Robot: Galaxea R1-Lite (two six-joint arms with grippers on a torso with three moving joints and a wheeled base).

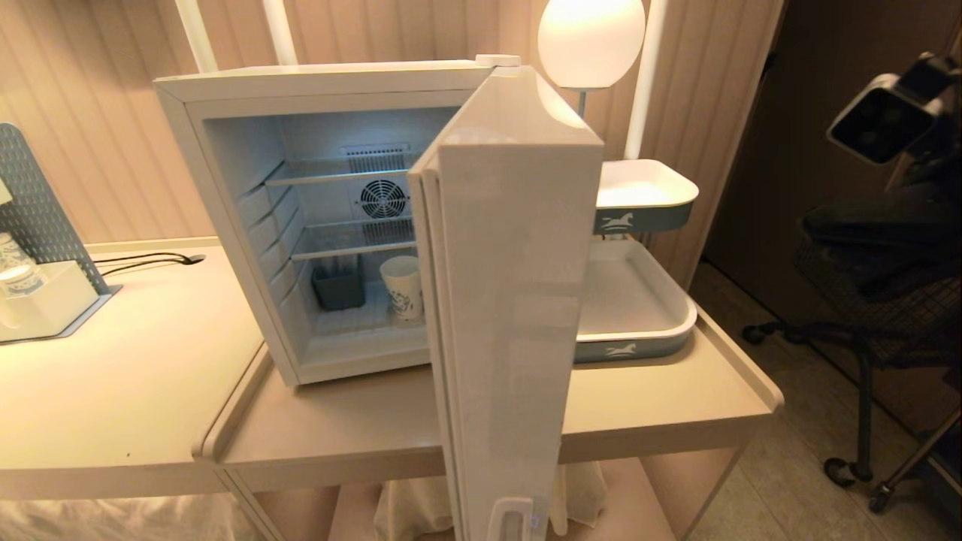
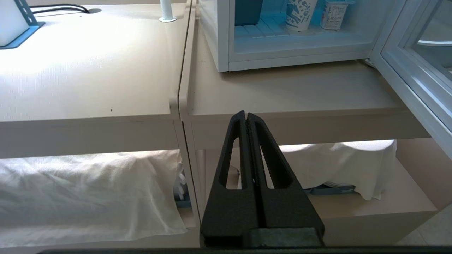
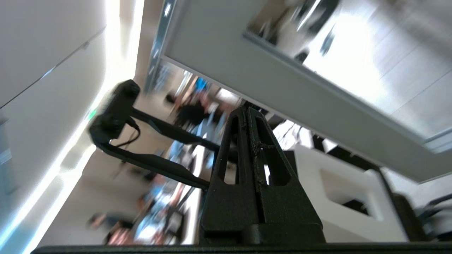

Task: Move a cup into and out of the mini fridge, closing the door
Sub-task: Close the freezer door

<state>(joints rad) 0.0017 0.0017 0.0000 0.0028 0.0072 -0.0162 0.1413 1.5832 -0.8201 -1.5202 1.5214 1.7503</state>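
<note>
Left gripper, fingers pressed together, empty, before the table edge; right gripper likewise closed beside the door, which stands open. Beyond, the mini fridge holds the cup, tapered white with blue pattern, upright on its floor

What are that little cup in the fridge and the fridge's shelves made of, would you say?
The cup looks like matte white paper with a blue print; its thin rolled rim and dull surface suggest a disposable cup. The shelves in the mini fridge look like thin see-through panels, probably glass or clear plastic, though the head view leaves that open. The door shows a smooth, slightly glossy pale skin, likely plastic.
</note>
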